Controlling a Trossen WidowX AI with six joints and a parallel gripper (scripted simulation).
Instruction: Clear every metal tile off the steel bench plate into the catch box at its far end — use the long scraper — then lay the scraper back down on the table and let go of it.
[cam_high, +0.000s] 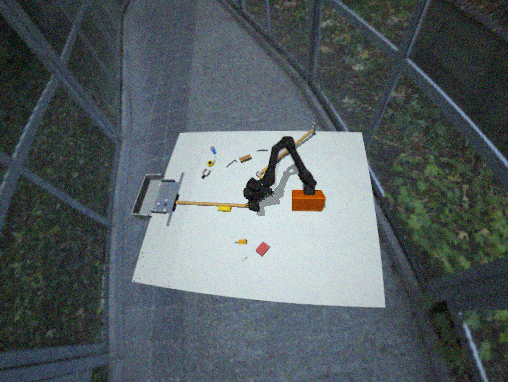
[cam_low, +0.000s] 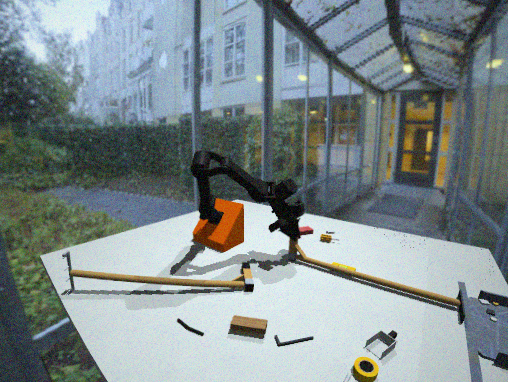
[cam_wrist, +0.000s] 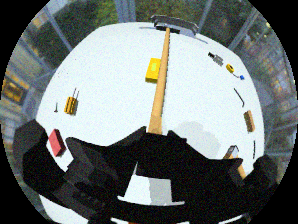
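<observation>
My gripper (cam_high: 253, 206) (cam_low: 293, 240) (cam_wrist: 157, 131) is shut on the upright grip of the long scraper, whose wooden handle (cam_high: 210, 203) (cam_low: 380, 283) (cam_wrist: 162, 70) reaches out to the plate. The scraper's dark head (cam_high: 175, 199) (cam_low: 461, 309) is at the near edge of the steel bench plate (cam_high: 170, 188) (cam_low: 482, 332); whether it touches the plate is unclear. Several small metal tiles lie on the plate, among them one tile (cam_low: 492, 316) near its middle; in the top view they show towards its lower side. The catch box (cam_high: 139, 194) is at the plate's far end; its inside is dark and hard to read.
A second long wooden tool (cam_high: 303, 138) (cam_low: 150, 278) lies beside the arm. A yellow block (cam_high: 224, 209) (cam_low: 343, 267) (cam_wrist: 153, 70) lies beside the scraper handle. A red block (cam_high: 262, 249) (cam_wrist: 56, 143), brown block (cam_high: 245, 158) (cam_low: 248, 326) and yellow tape roll (cam_high: 210, 163) (cam_low: 365, 369) lie around.
</observation>
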